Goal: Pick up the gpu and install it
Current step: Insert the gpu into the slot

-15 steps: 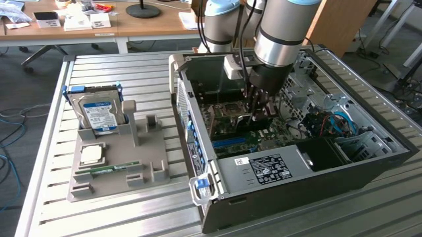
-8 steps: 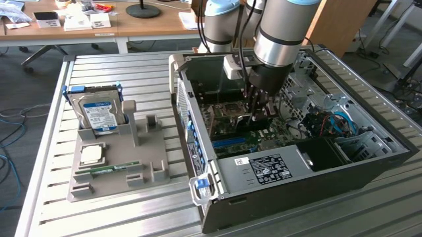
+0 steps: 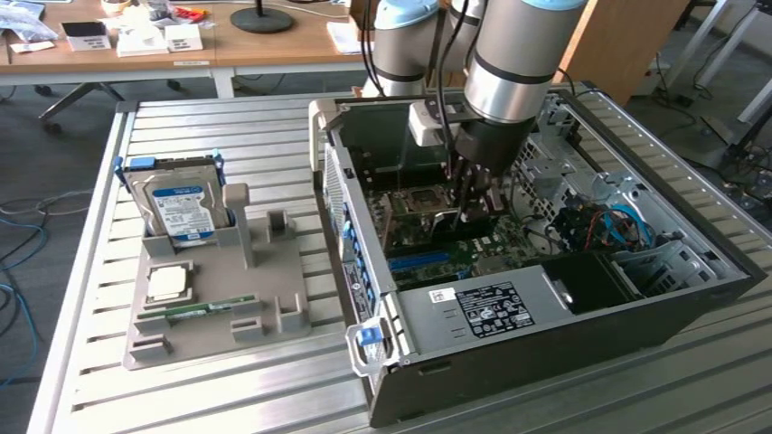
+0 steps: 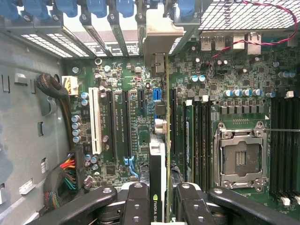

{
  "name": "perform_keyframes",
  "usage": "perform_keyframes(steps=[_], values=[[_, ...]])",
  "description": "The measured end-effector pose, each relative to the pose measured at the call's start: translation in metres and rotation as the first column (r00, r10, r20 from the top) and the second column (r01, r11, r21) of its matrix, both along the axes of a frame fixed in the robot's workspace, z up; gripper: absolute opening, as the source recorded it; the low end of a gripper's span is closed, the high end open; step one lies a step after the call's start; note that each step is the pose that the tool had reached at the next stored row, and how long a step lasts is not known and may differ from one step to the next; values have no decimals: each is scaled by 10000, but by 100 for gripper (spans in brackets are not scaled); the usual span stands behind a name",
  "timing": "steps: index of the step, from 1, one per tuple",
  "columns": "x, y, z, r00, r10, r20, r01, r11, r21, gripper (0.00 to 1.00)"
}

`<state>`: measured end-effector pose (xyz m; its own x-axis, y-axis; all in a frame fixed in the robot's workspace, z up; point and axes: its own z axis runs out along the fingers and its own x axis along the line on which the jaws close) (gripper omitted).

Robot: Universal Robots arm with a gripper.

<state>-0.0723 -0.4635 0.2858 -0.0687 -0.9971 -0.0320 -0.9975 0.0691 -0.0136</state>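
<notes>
We see a robotics lab: a robot arm [image 3: 522, 63] reaches into an open computer case [image 3: 543, 362] on a slatted aluminium table [image 3: 217, 402], a grey parts fixture [image 3: 223, 312] alongside, and wooden desks [image 3: 284, 50] and loose floor cables [image 3: 18, 226] behind.

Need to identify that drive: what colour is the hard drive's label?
Blue and white; the hard drive shows best in the exterior view.
</notes>
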Motion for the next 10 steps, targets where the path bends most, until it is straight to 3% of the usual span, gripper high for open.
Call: perform_keyframes(steps=[10], values=[[-4, 0, -42, 10000, 0, 38, 0, 10000, -1, 27]])
